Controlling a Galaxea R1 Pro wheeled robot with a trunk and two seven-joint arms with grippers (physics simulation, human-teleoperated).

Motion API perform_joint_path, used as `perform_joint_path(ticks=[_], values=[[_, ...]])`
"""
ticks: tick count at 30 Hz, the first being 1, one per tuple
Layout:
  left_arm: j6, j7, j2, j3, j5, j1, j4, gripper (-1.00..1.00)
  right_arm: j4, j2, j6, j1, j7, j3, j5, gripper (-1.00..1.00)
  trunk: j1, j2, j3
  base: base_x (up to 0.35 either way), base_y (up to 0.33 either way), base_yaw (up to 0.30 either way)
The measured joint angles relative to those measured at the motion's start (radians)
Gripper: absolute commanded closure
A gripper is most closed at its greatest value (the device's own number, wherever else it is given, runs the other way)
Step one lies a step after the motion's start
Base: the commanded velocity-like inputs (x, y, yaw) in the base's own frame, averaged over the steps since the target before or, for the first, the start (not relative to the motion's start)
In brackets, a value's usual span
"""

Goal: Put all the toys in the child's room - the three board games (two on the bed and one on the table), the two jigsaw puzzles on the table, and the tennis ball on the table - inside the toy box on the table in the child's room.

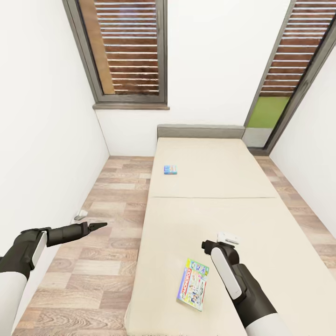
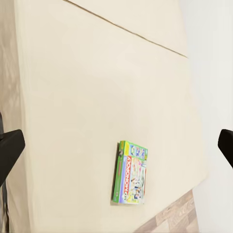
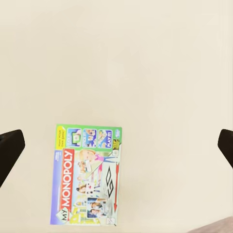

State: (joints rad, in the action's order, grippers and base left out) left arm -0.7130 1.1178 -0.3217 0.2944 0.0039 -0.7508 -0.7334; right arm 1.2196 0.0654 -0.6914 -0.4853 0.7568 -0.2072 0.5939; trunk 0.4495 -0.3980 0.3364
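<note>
A long beige bed (image 1: 219,186) is seen running away from the robot, headboard (image 1: 200,131) against the far wall between two slatted windows. Two board games lie flat on it: the Monopoly box (image 1: 193,283) near the bed's near-left edge, just inside it, and a small blue box (image 1: 171,169) farther up, also close to the left edge. The two are well apart. The mattress around both is bare.

The right gripper (image 1: 228,239) is held above the bed, just beyond and to the right of the Monopoly box (image 3: 87,175), not touching it. Its fingers (image 3: 9,150) are spread wide, nothing between them.

The left gripper (image 1: 95,226) is held over the wood floor (image 1: 112,205) in the strip between the left wall and the bed's side. Its fingers (image 2: 8,148) are likewise spread apart and empty; the Monopoly box (image 2: 130,173) is seen between them from afar, close to the mattress corner. A small white object (image 1: 80,215) is seen by the left wall; what it is cannot be told.
</note>
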Motion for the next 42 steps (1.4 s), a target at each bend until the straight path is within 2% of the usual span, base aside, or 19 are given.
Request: perform_joint_path(ticks=[27,32,37,42], values=[[0.001,-0.006,0.011,-0.006,0.0,0.0,-0.001,-1.0,0.002,0.001,0.005,0.0,0.0,-0.001,0.0,-1.0,0.0,0.0,0.044,0.0,0.0,0.0],[0.0,-0.004,0.01,-0.005,0.0,0.0,-0.001,-1.0,0.031,0.003,0.004,0.0,0.0,-0.005,0.0,-1.0,0.0,0.0,0.053,0.0,0.0,0.0],[0.0,-0.002,0.01,-0.003,0.001,0.0,-0.001,-1.0,0.101,0.007,0.004,0.01,0.002,-0.053,0.0,-1.0,0.0,0.0,0.061,0.0,0.0,0.0],[0.0,-0.001,0.01,-0.003,0.001,0.0,-0.001,-1.0,0.134,0.007,0.005,0.015,0.003,-0.084,-0.001,-1.0,0.0,0.0,0.069,0.0,0.0,0.0]])
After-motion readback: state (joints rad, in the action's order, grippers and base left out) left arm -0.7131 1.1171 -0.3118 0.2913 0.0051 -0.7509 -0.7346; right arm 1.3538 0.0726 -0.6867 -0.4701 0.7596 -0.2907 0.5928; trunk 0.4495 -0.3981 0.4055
